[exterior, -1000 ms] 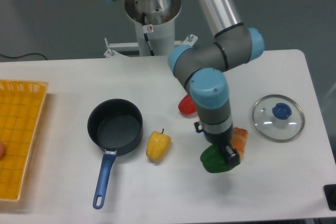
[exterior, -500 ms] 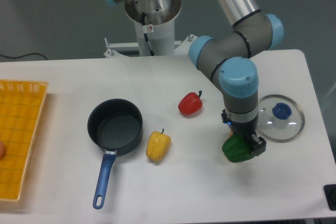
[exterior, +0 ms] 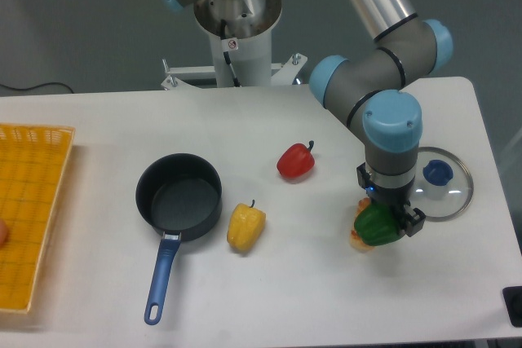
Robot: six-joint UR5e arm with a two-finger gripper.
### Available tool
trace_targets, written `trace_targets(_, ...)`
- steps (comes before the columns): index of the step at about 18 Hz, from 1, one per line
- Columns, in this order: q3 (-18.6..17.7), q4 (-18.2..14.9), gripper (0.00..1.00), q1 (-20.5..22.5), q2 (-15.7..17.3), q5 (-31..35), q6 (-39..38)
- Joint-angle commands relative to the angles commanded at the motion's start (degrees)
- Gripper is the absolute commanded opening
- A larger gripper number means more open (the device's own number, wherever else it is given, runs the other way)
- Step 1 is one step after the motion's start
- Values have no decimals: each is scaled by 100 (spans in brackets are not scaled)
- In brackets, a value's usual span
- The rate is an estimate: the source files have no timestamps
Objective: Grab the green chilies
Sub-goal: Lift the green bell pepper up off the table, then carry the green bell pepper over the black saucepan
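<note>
Over on the far left sits the yellow basket (exterior: 33, 201), then the dark pan (exterior: 179, 195) with its blue handle pointing toward the near edge. Right of it, the yellow pepper (exterior: 245, 226) and the red pepper (exterior: 295, 160) lie untouched on the table (exterior: 106, 128). Further right, the gripper (exterior: 383, 222) is clamped on the green pepper (exterior: 377, 226), an orange object (exterior: 360, 230) peeking out beside it. Glass lid (exterior: 437, 185) just beyond. The grasp looks made; whether the pepper is clear of the table is hard to tell.
</note>
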Motion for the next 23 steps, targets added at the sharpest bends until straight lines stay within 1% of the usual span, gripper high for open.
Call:
trace_targets(8, -9, 0, 74, -9, 52, 9, -18)
trace_targets(11, -18, -149, 74, -53, 140, 9, -44)
trace_targets(14, -79, -176, 74, -149, 219, 0, -61)
trace_targets(17, -298, -141, 74, -228, 307, -9, -62)
trace_targets(20, -430, -141, 74, -404, 483, -17, -88)
trace_targets(23, -632, -141, 74, -720, 755, -18, -359)
